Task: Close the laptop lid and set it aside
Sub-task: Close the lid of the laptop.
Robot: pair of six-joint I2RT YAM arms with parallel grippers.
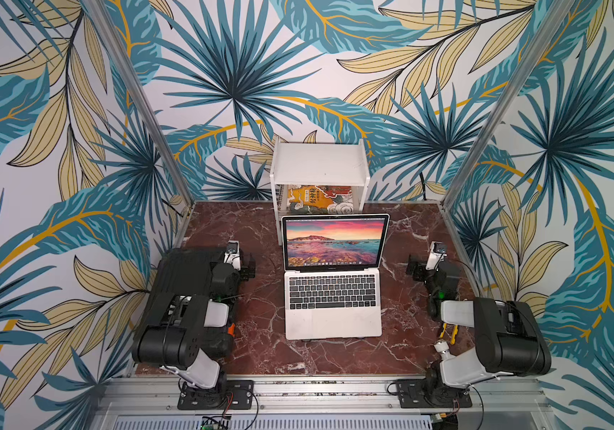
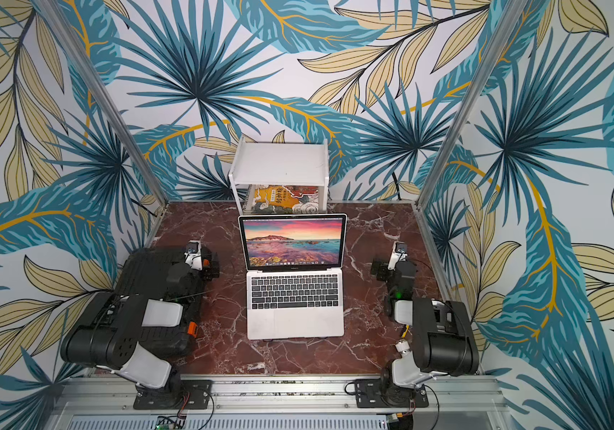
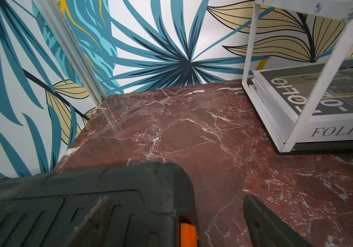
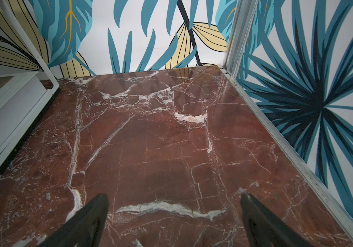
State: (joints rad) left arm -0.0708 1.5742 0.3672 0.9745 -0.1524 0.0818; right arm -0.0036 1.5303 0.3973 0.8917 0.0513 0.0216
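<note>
Top views: one laptop [image 1: 333, 294], one shelf [image 1: 318, 163].

A robot lab cell, dressed up as a desk. The left arm [image 1: 182, 335] and right arm [image 1: 502, 335] are bolted to an aluminium rail [image 1: 320, 389] along the lower edge in both top views, with loose wires [image 1: 227, 405] below. Aluminium posts [image 1: 136, 93] frame leaf-print walls [image 1: 298, 56]. At centre, a marble top [image 1: 253, 231] carries a laptop [image 1: 333, 298], with a shelf [image 1: 318, 163] of books [image 1: 316, 199] behind it.
</note>
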